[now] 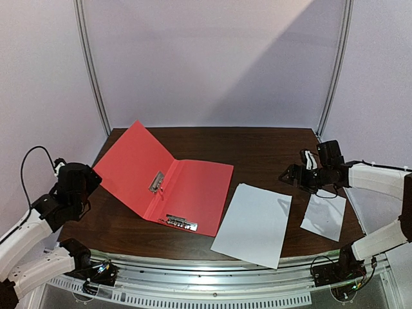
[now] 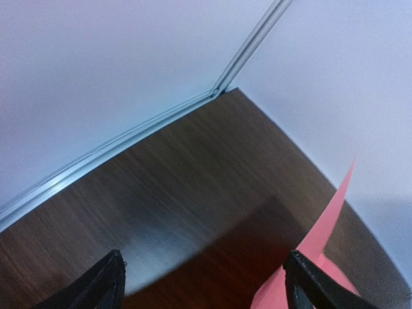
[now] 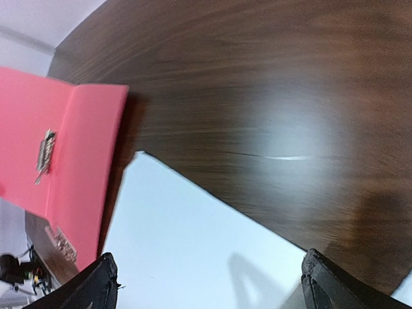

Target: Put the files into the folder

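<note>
Right hand (image 3: 209, 283) hovers with its fingers spread wide and nothing between them, above the dark wooden tabletop (image 1: 264, 151). The far corner of the large white paper sheet (image 1: 252, 224) lies flat just below and ahead of its tips. The smaller white paper sheet (image 1: 324, 217) lies just beside this hand on its near side, partly under the forearm. The thin red card folder (image 1: 193, 193) sits well off to the hand's left, beyond the large sheet. It is open, its nearer half flat and its far cover tilted up. The left hand (image 1: 87, 180) is also spread wide and empty, and it is moving beside the outer edge of that raised cover. The step in hand looks like picking up the large sheet. A flat sheet gives the fingers no lip, so the better course is probably to press one pad on the corner and drag it toward the tabletop's edge, or to buckle the paper slightly, before pinching. Carried over, the sheet should come in low across the flat half, clear of the small metal clip fasteners (image 1: 178, 223). The left hand can steady the cover so that it does not fall shut.
</note>
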